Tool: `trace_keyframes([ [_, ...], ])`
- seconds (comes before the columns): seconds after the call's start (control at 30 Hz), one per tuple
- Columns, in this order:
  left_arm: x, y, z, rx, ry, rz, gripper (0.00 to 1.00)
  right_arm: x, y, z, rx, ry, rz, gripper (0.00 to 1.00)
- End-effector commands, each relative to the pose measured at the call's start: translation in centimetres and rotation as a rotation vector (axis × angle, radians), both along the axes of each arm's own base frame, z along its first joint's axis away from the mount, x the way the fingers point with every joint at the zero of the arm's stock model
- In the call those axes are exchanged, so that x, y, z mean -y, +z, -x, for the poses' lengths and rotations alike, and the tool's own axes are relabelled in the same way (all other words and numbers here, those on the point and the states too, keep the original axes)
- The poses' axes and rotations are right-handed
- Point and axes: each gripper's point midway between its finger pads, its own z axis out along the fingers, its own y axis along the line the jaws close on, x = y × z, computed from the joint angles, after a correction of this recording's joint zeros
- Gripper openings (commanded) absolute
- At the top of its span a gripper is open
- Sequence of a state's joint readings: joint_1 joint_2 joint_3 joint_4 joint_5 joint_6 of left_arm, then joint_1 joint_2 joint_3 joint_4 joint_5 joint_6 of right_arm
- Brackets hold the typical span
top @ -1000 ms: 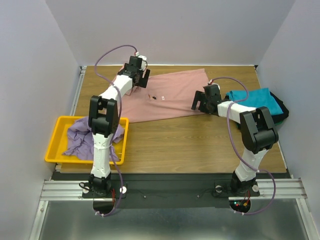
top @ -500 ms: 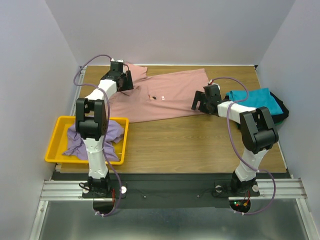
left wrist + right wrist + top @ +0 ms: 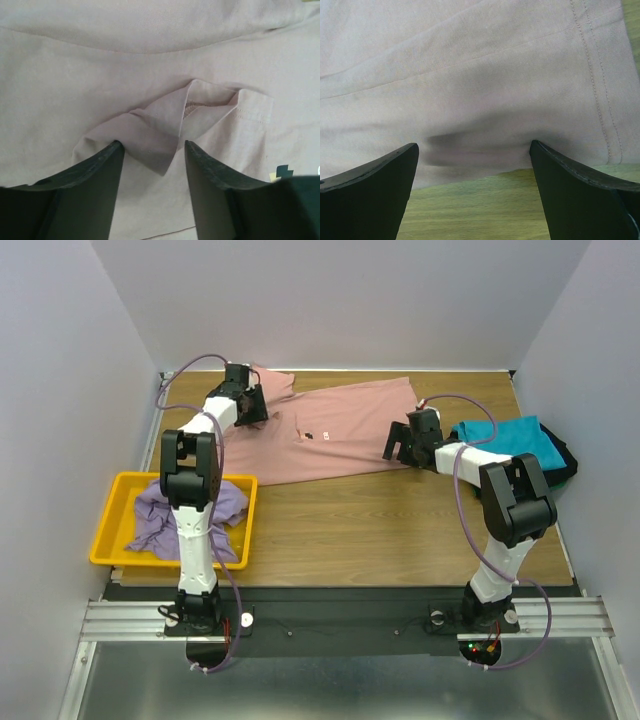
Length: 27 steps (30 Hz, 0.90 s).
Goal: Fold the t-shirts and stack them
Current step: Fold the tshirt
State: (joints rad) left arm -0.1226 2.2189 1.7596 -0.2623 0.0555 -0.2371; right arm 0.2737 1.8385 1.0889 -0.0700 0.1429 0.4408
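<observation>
Lying spread beneath both tools: pink shirt (image 3: pixel 335 435). Risk: left gripper (image 3: pixel 150 152), half open astride a raised pucker and seemingly clamping nothing, could drag that pucker into a crease if it closes and lifts. Cloth also creased elsewhere, hem stitching straight. Right gripper (image 3: pixel 472 160) wide open over the hem edge, empty.

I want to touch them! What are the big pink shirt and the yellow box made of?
The dusty pink t-shirt looks like soft, matte knitted cloth, probably cotton: it wrinkles, bunches into folds and has stitched hems. The yellow rectangular bin looks like hard, smooth plastic: its walls stand stiff and straight, and the colour is even and bright.
</observation>
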Motion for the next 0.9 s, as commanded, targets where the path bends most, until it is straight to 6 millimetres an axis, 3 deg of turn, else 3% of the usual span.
trace_keyframes([
  [0.0,0.3,0.9,-0.9,0.008,-0.007,0.014,0.59,1.9,-4.3,3.5,-0.16,-0.021,0.067,1.0],
  [0.07,0.5,0.7,-0.9,0.002,-0.016,0.014,0.58,1.9,-4.2,3.5,-0.157,-0.021,0.066,1.0],
  [0.13,0.2,0.7,-0.9,0.002,-0.01,0.004,0.5,1.9,-4.3,3.5,-0.159,-0.021,0.067,1.0],
  [0.3,0.5,1.6,-1.0,0.017,-0.013,0.026,0.15,1.8,-4.3,3.6,-0.161,-0.018,0.062,1.0],
  [0.43,1.0,3.2,-1.3,0.048,-0.032,0.044,0.03,1.9,-4.1,3.6,-0.157,-0.022,0.065,1.0],
  [0.87,-1.4,5.9,-5.0,0.104,0.033,0.165,0.05,2.0,-4.1,3.4,-0.154,-0.027,0.071,1.0],
])
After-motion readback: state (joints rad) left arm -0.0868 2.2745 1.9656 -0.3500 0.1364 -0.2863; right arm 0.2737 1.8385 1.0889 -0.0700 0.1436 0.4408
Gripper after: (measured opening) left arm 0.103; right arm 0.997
